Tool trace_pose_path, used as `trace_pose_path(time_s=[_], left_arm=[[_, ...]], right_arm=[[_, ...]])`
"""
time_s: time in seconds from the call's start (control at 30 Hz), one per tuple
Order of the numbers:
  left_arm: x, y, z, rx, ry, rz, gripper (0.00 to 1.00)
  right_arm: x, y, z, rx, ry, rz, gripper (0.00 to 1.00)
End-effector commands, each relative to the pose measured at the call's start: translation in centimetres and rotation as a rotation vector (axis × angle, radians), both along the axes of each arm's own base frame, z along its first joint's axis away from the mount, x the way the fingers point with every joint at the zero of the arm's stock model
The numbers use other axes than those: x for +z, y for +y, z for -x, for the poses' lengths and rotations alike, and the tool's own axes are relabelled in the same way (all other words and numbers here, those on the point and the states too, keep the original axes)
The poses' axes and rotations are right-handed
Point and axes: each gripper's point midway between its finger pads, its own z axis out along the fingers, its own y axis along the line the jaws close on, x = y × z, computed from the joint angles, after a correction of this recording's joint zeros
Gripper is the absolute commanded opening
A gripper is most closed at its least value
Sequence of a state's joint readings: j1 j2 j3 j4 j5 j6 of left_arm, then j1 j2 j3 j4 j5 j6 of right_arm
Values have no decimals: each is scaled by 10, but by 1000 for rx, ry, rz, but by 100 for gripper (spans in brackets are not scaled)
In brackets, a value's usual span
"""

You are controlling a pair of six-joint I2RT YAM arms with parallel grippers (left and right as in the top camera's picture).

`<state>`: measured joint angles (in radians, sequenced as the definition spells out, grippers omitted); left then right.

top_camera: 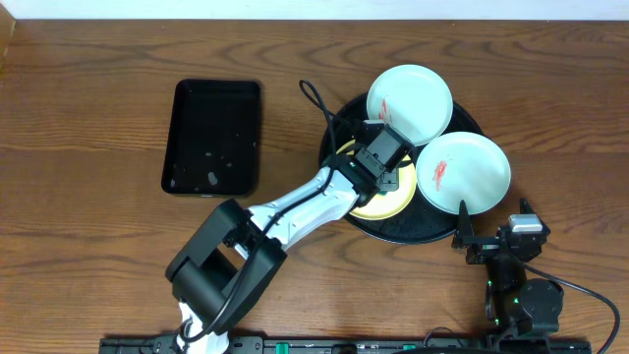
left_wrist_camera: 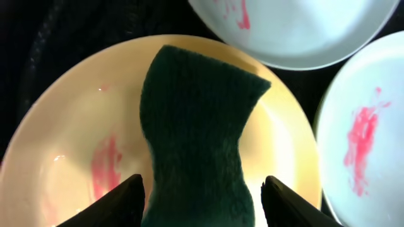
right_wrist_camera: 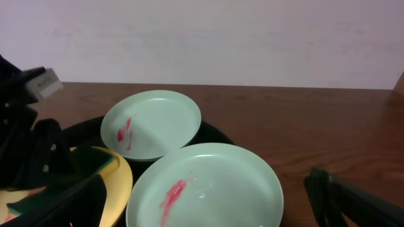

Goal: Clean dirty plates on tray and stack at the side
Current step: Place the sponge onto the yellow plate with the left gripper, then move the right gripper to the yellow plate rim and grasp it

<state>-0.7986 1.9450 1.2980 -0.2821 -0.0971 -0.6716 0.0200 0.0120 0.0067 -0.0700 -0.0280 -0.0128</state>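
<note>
The left gripper [left_wrist_camera: 201, 189] is positioned over the yellow plate [left_wrist_camera: 76, 126], its jaws parted on either side of a dark green sponge [left_wrist_camera: 196, 120] that lies on the plate. The right gripper [top_camera: 491, 228] is held wide apart and empty, near the edge of the round black tray [top_camera: 393, 224]. All three plates are found on that tray: the yellow one and two mint-green plates [top_camera: 410, 98] [top_camera: 464, 169] side by side, each marked with red smears. A rectangular black tray [top_camera: 211, 138] is noted on the bench [top_camera: 98, 246], well apart.
</note>
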Motion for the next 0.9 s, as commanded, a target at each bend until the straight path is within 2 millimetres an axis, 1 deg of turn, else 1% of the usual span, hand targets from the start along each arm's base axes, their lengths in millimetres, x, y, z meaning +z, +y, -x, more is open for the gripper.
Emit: trace_pose_path(time_s=[0.0,0.17,0.27,0.37,0.47,0.57,0.6,0.63,0.7,0.77,0.83,0.87], left_arm=[[47,2,-5,-13,-92,37,61],[105,9,-3,-50,-190,83,62],[131,26,3,-78,-224,64,70],[143,49,8,-62,-215,37,80],[145,79,8,-14,-179,1,81],[133,111,9,41,-109,-57,81],[127,124,11,64,-74,-84,81],[122,133,12,79,-48,-102,81],[114,154,18,113,12,-143,81],[108,169,24,136,59,-174,82],[103,180,30,153,100,-199,82],[102,183,32,156,112,-206,82]], right_arm=[[0,1,0,6,-1,15,99],[0,1,0,6,-1,15,99],[0,1,0,6,-1,15,99],[0,1,0,6,-1,15,99],[0,1,0,6,-1,15,99],[3,1,0,6,-13,15,99],[12,3,0,13,-49,0,99],[22,10,0,56,-87,-57,99],[41,47,9,275,-118,-269,99],[53,83,28,515,-72,-477,99],[59,102,43,659,-3,-608,99],[64,103,45,672,9,-679,99]])
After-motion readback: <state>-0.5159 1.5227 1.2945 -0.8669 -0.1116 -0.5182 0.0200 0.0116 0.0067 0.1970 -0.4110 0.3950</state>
